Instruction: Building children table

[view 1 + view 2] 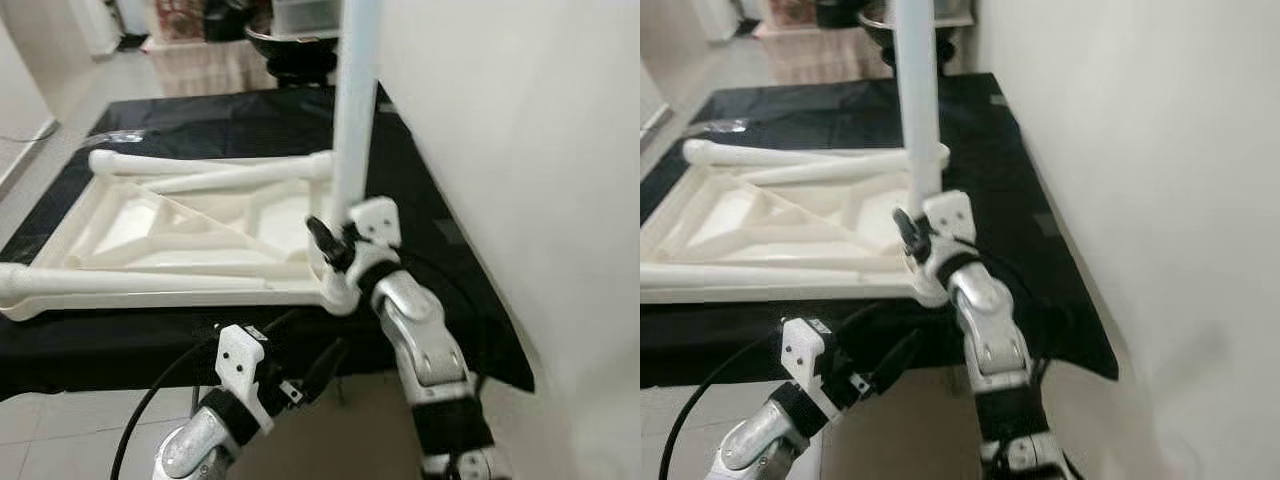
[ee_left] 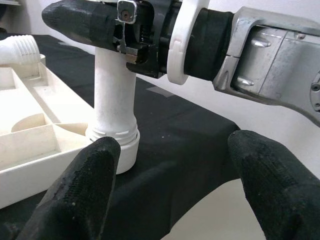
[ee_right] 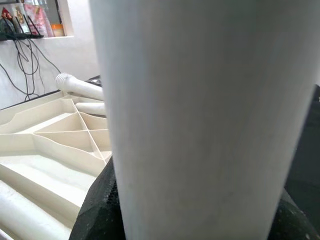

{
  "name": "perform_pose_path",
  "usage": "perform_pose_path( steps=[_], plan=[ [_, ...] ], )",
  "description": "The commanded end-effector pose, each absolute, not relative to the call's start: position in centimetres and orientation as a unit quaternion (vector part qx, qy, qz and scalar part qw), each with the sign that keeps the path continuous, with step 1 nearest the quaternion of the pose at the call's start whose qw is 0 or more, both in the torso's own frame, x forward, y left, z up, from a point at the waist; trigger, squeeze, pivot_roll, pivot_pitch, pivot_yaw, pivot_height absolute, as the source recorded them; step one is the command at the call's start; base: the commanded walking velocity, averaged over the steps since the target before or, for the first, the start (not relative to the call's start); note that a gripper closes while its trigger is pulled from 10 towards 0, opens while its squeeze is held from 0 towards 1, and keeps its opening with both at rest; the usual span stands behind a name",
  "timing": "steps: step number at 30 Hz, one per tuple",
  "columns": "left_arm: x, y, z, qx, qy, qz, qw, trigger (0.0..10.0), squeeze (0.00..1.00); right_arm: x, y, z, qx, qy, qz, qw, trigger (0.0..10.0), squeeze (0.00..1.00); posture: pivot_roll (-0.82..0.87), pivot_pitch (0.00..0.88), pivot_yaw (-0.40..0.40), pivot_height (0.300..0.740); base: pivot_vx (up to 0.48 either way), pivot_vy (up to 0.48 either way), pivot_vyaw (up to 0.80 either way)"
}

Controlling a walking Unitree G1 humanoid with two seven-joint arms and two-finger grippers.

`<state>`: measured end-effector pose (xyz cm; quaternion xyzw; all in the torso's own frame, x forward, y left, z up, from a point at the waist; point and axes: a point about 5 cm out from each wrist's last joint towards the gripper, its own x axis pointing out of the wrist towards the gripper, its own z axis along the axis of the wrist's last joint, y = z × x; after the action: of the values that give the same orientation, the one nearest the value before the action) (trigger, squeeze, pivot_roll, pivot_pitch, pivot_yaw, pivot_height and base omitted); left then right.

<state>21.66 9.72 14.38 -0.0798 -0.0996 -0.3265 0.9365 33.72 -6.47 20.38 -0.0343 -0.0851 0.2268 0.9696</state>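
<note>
A black cloth [image 1: 250,120], smooth and slightly glossy, covers the low surface in front of the robot and hangs over its near edge. On it lies the children's tabletop [image 1: 110,215], upside down: cream moulded plastic, matte, with a raised rim and a web of thin straight and curved ribs that divide the underside into triangular and rounded pockets. Loose legs [image 1: 200,163], round cream tubes with ribbed screw ends, rest across its far side, and another tube lies along the near rim.

In front of the near edge of the cloth, the left gripper [image 1: 300,380] is held level on its silver arm, fingers spread apart and grasping nothing. In the left wrist view its two black fingertips [image 2: 85,175] show a fine pebbled rubber texture and frame the base of the standing leg without touching it.

At the tabletop's near right corner stands the upright leg [image 1: 352,120], a smooth, pale, slightly tapering tube rising vertically. Its threaded lower end sits in a round corner socket [image 2: 125,152], with a few thread rings still exposed above the collar. The right gripper [image 1: 335,240] is clenched around this leg just above the socket, black fingers on either side, white plastic wrist housing and brushed silver forearm behind it. In the right wrist view the leg's plain surface runs between the dark pads.

To the right rises a plain white wall [image 1: 520,150]. No legible writing appears on the parts.
</note>
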Motion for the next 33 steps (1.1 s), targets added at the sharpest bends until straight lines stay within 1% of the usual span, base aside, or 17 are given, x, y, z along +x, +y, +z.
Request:
perform_pose_path(
  steps=[1,2,3,5,10,11,12,14,15,17,18,21,28,29,30,31,33],
  plan=[
    [21.6,10.0,13.8,-0.076,-0.089,-0.32,0.94,10.0,0.0,33.6,-6.1,18.2,-0.018,-0.029,0.23,0.973,10.0,0.0,0.05,0.173,0.028,0.74,0.0,0.0,0.0],
    [21.6,10.0,13.8,-0.076,-0.089,-0.32,0.94,10.0,0.0,33.6,-6.1,18.2,-0.018,-0.029,0.23,0.973,10.0,0.0,0.05,0.173,0.028,0.74,0.0,0.0,0.0],
    [21.7,10.0,13.8,-0.076,-0.089,-0.32,0.94,10.0,0.0,33.4,-6.1,18.6,-0.016,-0.034,0.239,0.97,10.0,1.0,0.05,0.171,0.029,0.74,0.0,0.0,0.0],
    [21.7,10.0,13.8,-0.077,-0.09,-0.321,0.94,10.0,0.0,33.2,-5.8,19.4,0.005,-0.045,0.306,0.951,10.0,1.0,0.05,0.172,0.028,0.74,0.0,0.0,0.0],
    [21.8,9.9,13.9,-0.077,-0.09,-0.322,0.939,10.0,0.0,33.4,-6.3,20.3,-0.011,-0.066,0.38,0.922,10.0,1.0,0.05,0.169,0.029,0.74,0.0,0.0,0.0],
    [21.8,9.9,13.9,-0.077,-0.09,-0.322,0.939,10.0,0.0,33.5,-6.7,20.6,-0.024,-0.069,0.407,0.91,10.0,0.28,0.05,0.169,0.026,0.74,0.0,0.0,0.0],
    [21.9,9.9,13.9,-0.077,-0.091,-0.322,0.939,10.0,0.0,33.7,-7.1,20.8,-0.038,-0.072,0.431,0.898,10.0,0.0,0.05,0.169,0.027,0.74,0.0,0.0,0.0],
    [21.8,9.8,13.9,-0.077,-0.091,-0.322,0.939,10.0,0.0,34.0,-8.2,21.5,-0.06,-0.075,0.479,0.873,10.0,0.0,0.05,0.168,0.027,0.74,0.0,0.0,0.0],
    [21.8,9.8,13.9,-0.077,-0.091,-0.322,0.939,10.0,0.0,34.0,-8.2,21.5,-0.06,-0.075,0.479,0.873,10.0,0.0,0.05,0.168,0.027,0.74,0.0,0.0,0.0],
    [21.7,9.9,13.9,-0.077,-0.091,-0.321,0.939,10.0,0.0,34.6,-9.6,22.1,-0.089,-0.07,0.517,0.848,10.0,0.0,0.07,0.17,0.033,0.74,0.0,0.0,0.0],
    [21.7,9.9,13.9,-0.077,-0.091,-0.321,0.939,10.0,0.0,34.6,-9.6,22.1,-0.089,-0.07,0.517,0.848,10.0,0.0,0.07,0.17,0.033,0.74,0.0,0.0,0.0],
    [21.5,9.8,13.9,-0.078,-0.092,-0.323,0.939,10.0,0.0,35.1,-11.2,21.8,-0.121,-0.032,0.567,0.814,10.0,0.0,0.08,0.175,0.029,0.74,0.0,0.0,0.0],
    [21.3,9.6,14.0,-0.078,-0.091,-0.323,0.939,10.0,0.0,35.9,-12.8,22.2,-0.082,-0.001,0.597,0.798,10.0,0.0,0.08,0.184,0.03,0.74,0.0,0.0,0.0],
    [21.3,9.6,14.0,-0.077,-0.091,-0.323,0.939,10.0,0.0,36.0,-13.0,22.2,-0.079,0.002,0.601,0.795,9.1,0.0,0.09,0.184,0.03,0.74,0.0,0.0,0.0],
    [21.3,9.6,14.0,-0.077,-0.091,-0.323,0.939,10.0,0.0,36.0,-13.0,22.2,-0.079,0.002,0.601,0.795,9.1,0.0,0.09,0.184,0.03,0.74,0.0,0.0,0.0],
    [21.3,9.6,14.0,-0.077,-0.091,-0.323,0.939,10.0,0.0,36.1,-13.2,22.0,-0.079,0.009,0.601,0.795,0.0,0.0,0.09,0.185,0.03,0.74,0.0,0.0,0.0],
    [21.2,9.6,14.0,-0.077,-0.091,-0.324,0.939,10.0,0.0,36.4,-13.8,21.5,-0.078,0.018,0.597,0.798,0.0,0.0,0.09,0.187,0.033,0.74,0.0,0.0,0.0]
  ],
)
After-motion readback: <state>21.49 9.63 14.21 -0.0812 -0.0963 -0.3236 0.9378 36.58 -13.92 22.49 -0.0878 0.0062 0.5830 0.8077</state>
